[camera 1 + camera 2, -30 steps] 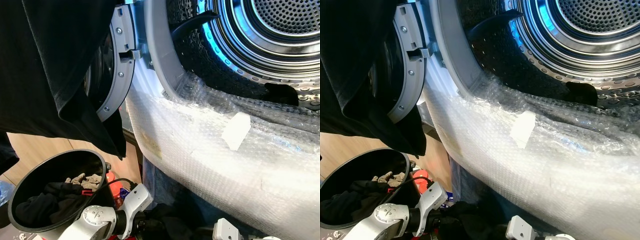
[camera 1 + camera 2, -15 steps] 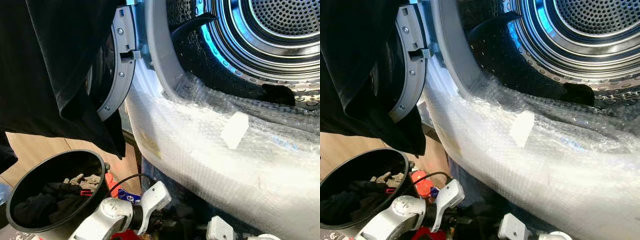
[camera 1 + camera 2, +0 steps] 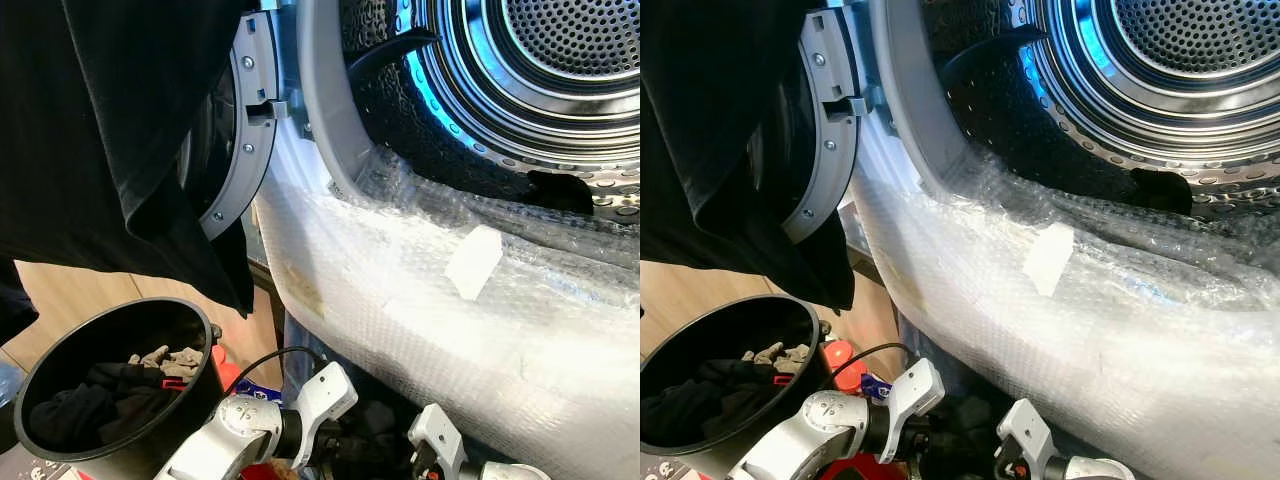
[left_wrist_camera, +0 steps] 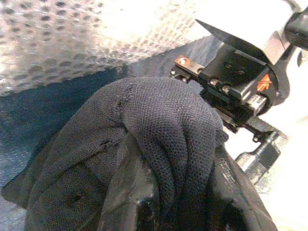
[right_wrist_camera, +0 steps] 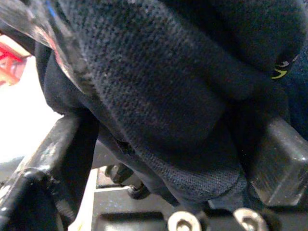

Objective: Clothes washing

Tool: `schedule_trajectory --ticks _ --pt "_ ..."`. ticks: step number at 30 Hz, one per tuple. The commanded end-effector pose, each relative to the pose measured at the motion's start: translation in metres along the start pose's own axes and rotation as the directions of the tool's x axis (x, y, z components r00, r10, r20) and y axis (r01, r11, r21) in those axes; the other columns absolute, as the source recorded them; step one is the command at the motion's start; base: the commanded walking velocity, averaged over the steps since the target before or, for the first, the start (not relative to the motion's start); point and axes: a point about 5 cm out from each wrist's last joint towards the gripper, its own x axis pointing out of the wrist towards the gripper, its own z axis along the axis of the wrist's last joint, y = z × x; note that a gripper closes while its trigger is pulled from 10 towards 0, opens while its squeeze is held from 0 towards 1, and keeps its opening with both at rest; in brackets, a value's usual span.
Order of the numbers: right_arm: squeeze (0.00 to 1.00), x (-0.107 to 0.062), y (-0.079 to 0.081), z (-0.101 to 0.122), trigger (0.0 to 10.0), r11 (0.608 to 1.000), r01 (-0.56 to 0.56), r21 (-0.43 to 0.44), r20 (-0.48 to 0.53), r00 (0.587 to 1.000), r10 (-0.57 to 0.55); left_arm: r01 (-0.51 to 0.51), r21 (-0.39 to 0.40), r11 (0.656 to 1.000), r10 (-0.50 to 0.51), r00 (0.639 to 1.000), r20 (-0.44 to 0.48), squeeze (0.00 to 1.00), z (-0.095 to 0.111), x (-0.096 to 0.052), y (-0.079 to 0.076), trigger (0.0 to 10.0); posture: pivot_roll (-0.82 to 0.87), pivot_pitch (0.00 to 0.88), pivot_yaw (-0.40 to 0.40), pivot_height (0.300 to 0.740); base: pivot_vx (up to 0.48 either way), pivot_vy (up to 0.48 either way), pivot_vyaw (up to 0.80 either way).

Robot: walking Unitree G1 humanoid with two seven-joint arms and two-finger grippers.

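Note:
A dark knit garment [image 4: 159, 125] is bunched between my two grippers, low in front of the washing machine. My left gripper [image 4: 183, 211] is shut on it, the cloth draped over its fingers [image 4: 137, 202]. My right gripper [image 5: 159, 144] grips the same garment [image 5: 159, 86] from the other side, its fingers [image 5: 279, 163] pressed into the cloth. From the head, both wrists, left [image 3: 322, 388] and right [image 3: 435, 437], meet at the garment [image 3: 375, 445] below the bubble-wrapped door rim [image 3: 420, 290]. The open steel drum [image 3: 560, 60] is at the upper right.
A large black cloth [image 3: 110, 140] hangs over the open door [image 3: 240, 150] at the upper left. A black bucket [image 3: 60, 340] holding dark clothes [image 3: 100, 395] stands on the floor at the lower left. A red object [image 3: 838, 355] and a black cable [image 3: 875, 350] lie beside it.
My left arm has swung right and forward under the machine's front, closing on the right wrist, which has risen slightly. The view has shifted a little.

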Motion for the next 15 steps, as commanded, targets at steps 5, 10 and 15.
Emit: schedule_trajectory --ticks 5,10,15 --pt "0.0 0.002 0.013 0.005 10.0 0.996 -0.083 0.012 0.042 0.996 0.082 -0.012 0.037 0.999 0.008 0.995 0.096 0.0 0.024 0.007 0.003 0.0 0.02 0.0 0.043 0.74 0.0 0.0 0.0" --pt "0.0 0.0 0.017 0.004 10.0 0.994 -0.107 -0.032 0.004 0.994 0.108 -0.026 0.043 0.999 0.021 0.994 0.109 0.0 0.028 0.014 0.001 0.0 0.02 0.0 0.039 0.74 0.0 0.0 0.0" --pt "0.0 0.0 0.025 0.012 10.0 0.99 -0.14 -0.036 0.024 0.99 0.141 -0.009 0.042 0.999 0.003 0.99 0.138 0.0 0.036 0.024 -0.004 0.0 0.02 0.0 0.032 0.74 0.0 0.0 0.0"
